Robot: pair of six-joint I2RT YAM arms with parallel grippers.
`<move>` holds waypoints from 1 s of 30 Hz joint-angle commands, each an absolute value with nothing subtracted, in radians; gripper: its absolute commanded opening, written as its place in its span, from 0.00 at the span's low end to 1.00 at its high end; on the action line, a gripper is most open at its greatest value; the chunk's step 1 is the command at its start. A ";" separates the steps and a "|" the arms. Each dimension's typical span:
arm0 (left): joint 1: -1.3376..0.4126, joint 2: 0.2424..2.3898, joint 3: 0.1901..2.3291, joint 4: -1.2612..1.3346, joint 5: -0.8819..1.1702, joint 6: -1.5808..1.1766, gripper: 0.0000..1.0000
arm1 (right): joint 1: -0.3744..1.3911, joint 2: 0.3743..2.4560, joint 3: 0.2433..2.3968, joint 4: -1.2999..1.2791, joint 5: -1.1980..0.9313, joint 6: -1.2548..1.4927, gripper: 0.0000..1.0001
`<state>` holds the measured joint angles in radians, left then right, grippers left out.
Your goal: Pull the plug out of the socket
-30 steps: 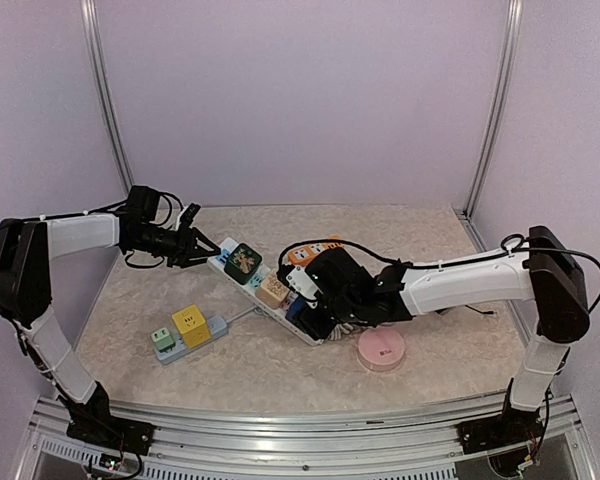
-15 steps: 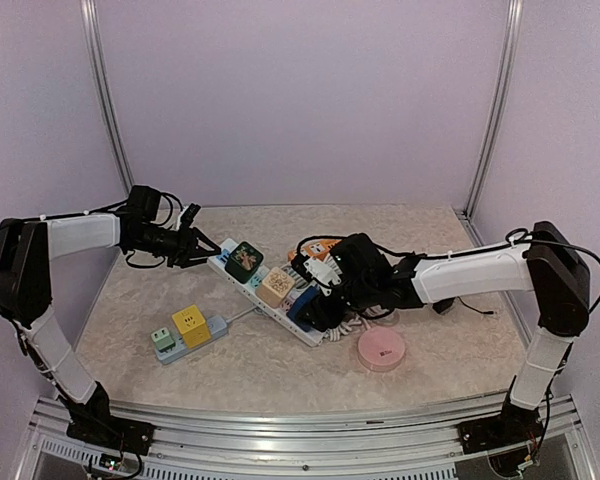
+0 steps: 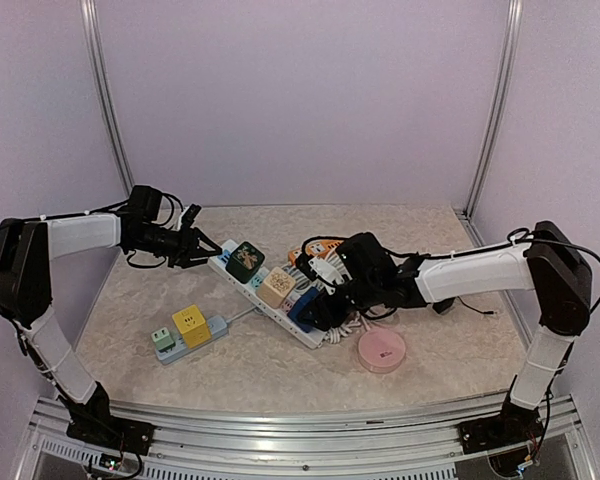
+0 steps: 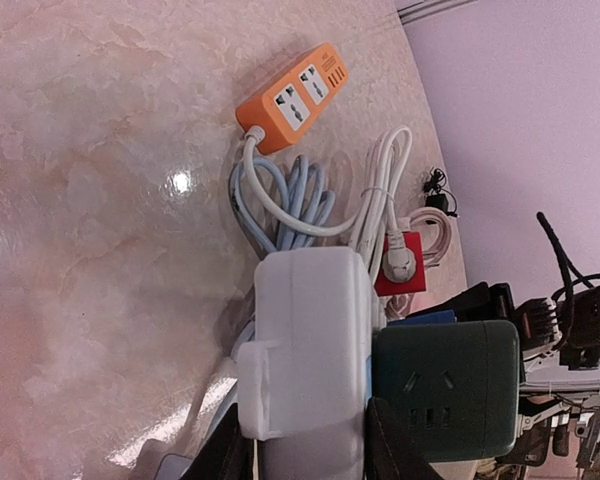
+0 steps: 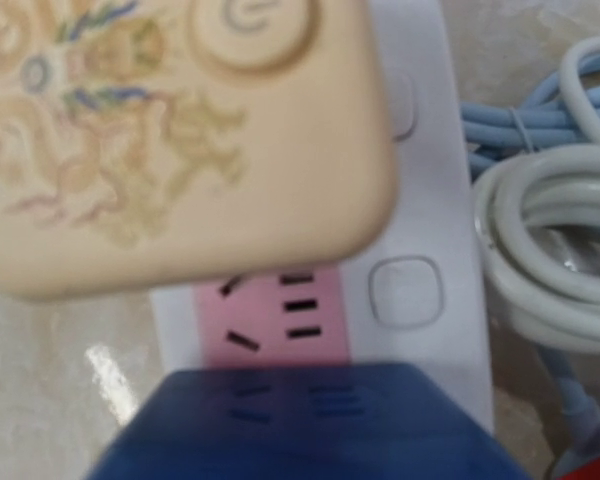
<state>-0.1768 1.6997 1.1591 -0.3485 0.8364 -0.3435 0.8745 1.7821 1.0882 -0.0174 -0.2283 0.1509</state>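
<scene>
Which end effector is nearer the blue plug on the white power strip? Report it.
Right. The right end effector sits at the blue plug; the left end effector clamps the white power strip's far end, past the green adapter and the beige adapter.

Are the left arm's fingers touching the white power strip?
Touching. The left wrist view shows both dark fingers pressed against the sides of the white power strip.

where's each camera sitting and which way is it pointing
Top external: above and behind the bases, facing down; left gripper and right gripper show.
Left wrist: low, looking along the white power strip; its fingers flank it.
Right wrist: close over beige adapter and blue adapter; no fingers visible.
Both wrist views share the white power strip.
</scene>
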 commanded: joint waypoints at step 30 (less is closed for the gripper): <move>-0.164 1.706 1.170 -0.402 0.744 -0.261 0.09 | 1.016 1.737 1.245 -0.103 0.282 0.061 0.00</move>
